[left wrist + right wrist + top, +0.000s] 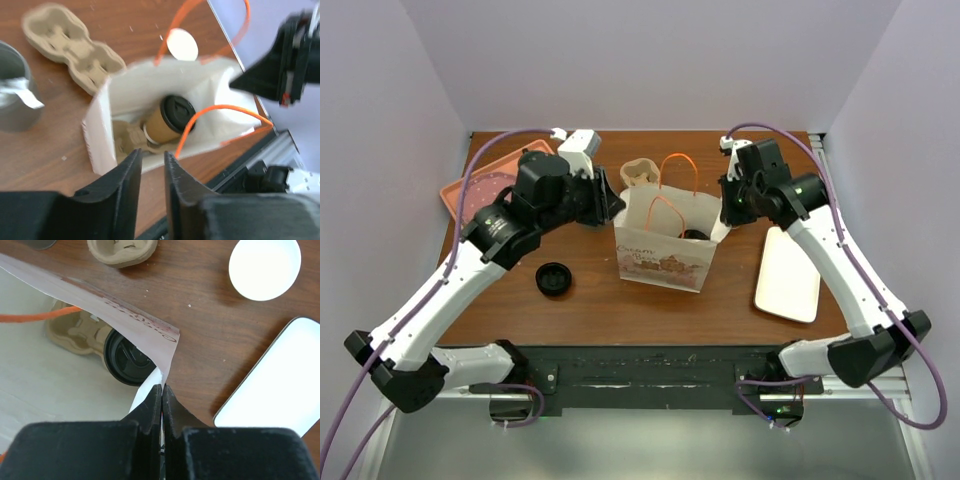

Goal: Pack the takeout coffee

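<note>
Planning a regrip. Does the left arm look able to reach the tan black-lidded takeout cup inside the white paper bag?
Probably yes: the right gripper holds the bag open by its edge; only an orange handle crosses the cup.

Brown wooden table (590,300), seen from above, enclosed by pale lavender walls: a back wall (650,60) along its far edge and side walls (380,150) rising at its left and right. A black mounting plate (650,375) runs along the table's near edge, with a grey surface (650,445) just beyond it. Lighting is even and diffuse.
</note>
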Robot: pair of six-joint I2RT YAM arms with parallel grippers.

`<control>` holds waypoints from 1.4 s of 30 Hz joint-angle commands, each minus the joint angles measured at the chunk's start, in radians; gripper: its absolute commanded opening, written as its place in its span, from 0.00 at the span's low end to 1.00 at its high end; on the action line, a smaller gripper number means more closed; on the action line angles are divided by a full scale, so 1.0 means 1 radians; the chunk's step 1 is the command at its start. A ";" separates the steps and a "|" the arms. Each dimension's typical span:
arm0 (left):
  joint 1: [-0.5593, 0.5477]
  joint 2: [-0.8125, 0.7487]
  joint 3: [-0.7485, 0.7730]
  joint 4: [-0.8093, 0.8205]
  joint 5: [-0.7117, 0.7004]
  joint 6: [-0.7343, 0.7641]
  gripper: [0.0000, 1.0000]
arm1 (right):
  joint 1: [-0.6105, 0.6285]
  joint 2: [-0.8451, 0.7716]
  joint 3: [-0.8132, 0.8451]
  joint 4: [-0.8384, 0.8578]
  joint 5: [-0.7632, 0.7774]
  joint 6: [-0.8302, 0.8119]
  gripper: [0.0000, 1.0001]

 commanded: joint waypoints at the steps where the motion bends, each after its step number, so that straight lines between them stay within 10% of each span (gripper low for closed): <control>1: 0.003 0.023 0.128 -0.053 -0.165 0.054 0.33 | -0.001 -0.091 -0.073 0.083 -0.068 -0.117 0.00; 20: 0.004 -0.024 0.019 -0.008 0.065 0.214 0.55 | 0.003 -0.418 -0.450 0.347 -0.107 -0.263 0.00; 42: 0.004 -0.138 -0.133 0.082 0.378 0.240 0.54 | 0.004 -0.677 -0.668 0.546 -0.141 -0.370 0.00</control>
